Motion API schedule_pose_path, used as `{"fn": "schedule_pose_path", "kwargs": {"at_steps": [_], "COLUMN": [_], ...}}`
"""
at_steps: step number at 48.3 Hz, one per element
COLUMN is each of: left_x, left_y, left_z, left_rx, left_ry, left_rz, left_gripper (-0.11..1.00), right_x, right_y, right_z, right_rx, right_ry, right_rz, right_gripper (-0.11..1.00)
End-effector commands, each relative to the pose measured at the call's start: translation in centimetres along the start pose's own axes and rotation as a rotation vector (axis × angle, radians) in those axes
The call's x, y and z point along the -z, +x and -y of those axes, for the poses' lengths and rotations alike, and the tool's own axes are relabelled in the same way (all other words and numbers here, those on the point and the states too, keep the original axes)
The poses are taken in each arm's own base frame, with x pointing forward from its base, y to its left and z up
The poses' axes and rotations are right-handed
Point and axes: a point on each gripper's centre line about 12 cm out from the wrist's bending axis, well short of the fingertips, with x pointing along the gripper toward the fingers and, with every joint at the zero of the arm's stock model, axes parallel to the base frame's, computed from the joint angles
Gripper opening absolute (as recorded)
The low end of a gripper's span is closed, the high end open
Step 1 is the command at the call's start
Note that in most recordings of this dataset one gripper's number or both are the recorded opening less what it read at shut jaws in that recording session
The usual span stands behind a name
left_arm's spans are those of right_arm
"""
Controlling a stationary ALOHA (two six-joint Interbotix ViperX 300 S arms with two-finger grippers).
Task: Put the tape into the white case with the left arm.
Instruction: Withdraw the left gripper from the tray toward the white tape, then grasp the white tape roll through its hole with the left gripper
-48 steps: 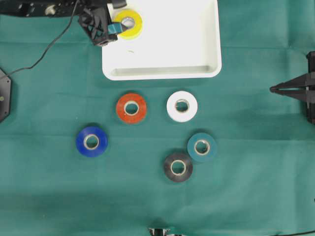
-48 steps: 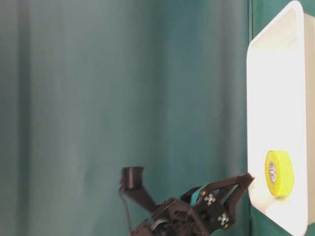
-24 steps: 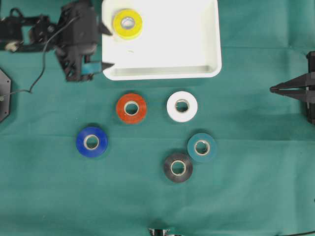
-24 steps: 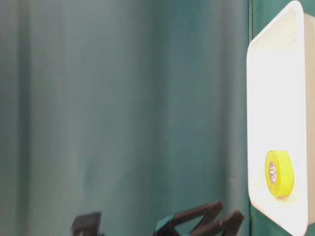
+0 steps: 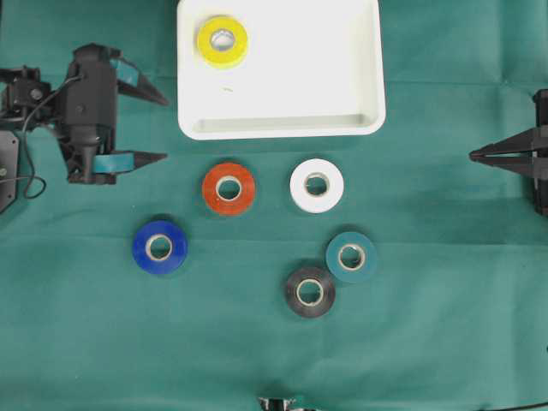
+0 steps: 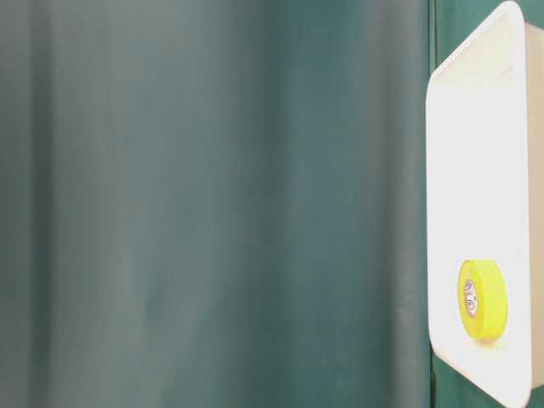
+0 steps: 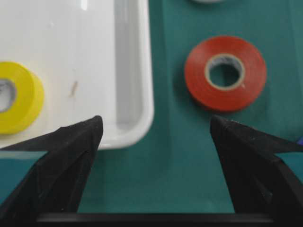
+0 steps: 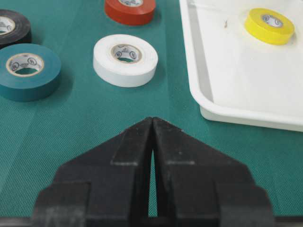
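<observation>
Backing away from the white case (image 5: 282, 127) with the yellow tape (image 5: 223, 40) left inside, the left tool (image 5: 158, 125) now hangs wide and empty near the red tape (image 5: 229, 188), probably next, while the right tool (image 5: 473, 155) sits pinched shut.

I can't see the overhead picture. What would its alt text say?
A white case at the top holds one yellow tape roll. Five more rolls, red, white, blue, teal and black, lie on green cloth. The left gripper is open beside the case; the right gripper sits shut at the edge.
</observation>
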Motion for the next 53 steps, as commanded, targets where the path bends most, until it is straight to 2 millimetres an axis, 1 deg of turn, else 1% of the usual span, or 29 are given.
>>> {"fn": "schedule_pose_path", "kwargs": {"at_steps": [1, 13, 20, 26, 34, 38, 53], "left_x": [-0.4, -0.9, -1.3, -2.1, -3.5, -4.4, -6.6], "left_y": [-0.5, -0.7, -0.2, 0.6, 2.5, 3.9, 8.8], "left_z": [0.2, 0.6, 1.2, 2.1, 3.2, 3.5, 3.9], "left_rx": [0.001, 0.006, 0.021, 0.047, 0.079, 0.088, 0.096], "left_ry": [0.001, 0.011, 0.023, 0.044, 0.066, 0.073, 0.081], "left_rz": [0.036, 0.091, 0.111, 0.137, 0.127, 0.115, 0.07], "left_gripper": [0.98, 0.97, 0.97, 0.97, 0.97, 0.97, 0.97], "right_x": [-0.4, -0.4, -0.3, -0.4, -0.3, -0.4, -0.4], "right_y": [0.1, 0.1, 0.1, 0.1, 0.1, 0.1, 0.1], "right_z": [0.0, 0.0, 0.0, 0.0, 0.0, 0.0, 0.0], "right_rx": [0.001, 0.001, 0.001, 0.001, 0.001, 0.001, 0.001], "right_ry": [-0.003, -0.003, -0.004, -0.003, -0.003, -0.003, -0.003], "right_rz": [0.005, 0.005, 0.003, 0.005, 0.003, 0.005, 0.005], "right_gripper": [-0.09, -0.09, -0.09, -0.09, -0.09, -0.09, -0.09]}}
